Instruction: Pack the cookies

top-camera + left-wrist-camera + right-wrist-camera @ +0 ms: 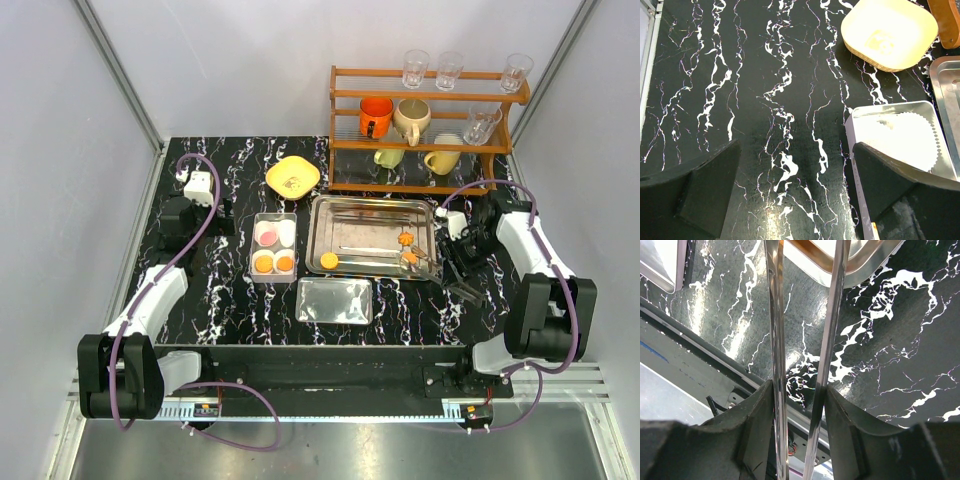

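Cookies (329,260): six counted. Three orange lie loose in steel tray (360,228); two orange and one pink sit in box (251,250). Right tool (797,395) clamps metal tongs (775,340), tips near a tray cookie, contact unclear. Left tool (795,165) spread wide, empty, above counter (765,100).

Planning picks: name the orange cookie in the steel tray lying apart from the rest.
The round orange cookie near the steel tray's left edge; two others cluster at its right.
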`<state>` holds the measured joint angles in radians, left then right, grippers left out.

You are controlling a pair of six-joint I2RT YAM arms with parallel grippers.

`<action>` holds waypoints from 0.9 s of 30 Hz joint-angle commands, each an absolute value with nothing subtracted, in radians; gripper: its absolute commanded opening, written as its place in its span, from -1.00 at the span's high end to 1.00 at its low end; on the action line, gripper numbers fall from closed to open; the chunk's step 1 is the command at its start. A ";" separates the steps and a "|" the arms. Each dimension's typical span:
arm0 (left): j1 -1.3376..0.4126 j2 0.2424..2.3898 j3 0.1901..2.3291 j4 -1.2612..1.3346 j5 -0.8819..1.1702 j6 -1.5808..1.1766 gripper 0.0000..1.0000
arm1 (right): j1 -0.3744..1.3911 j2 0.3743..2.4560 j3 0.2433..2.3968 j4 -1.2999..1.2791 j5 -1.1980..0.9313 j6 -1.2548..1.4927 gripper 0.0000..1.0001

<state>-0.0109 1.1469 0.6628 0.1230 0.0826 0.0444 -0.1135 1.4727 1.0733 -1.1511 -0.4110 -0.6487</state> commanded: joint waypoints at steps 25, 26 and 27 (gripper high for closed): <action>-0.005 1.123 0.660 0.184 0.080 0.057 -0.98 | -0.121 1.479 1.250 -1.224 -0.499 -0.655 0.37; -0.005 1.124 0.658 0.186 0.080 0.057 -0.98 | -0.121 1.480 1.249 -1.224 -0.499 -0.657 0.35; -0.005 1.124 0.658 0.186 0.078 0.058 -0.98 | -0.121 1.480 1.247 -1.223 -0.497 -0.658 0.30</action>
<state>-0.0109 1.1469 0.6605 0.1234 0.0822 0.0448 -0.1165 1.4845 1.2144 -1.2018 -0.4664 -0.6571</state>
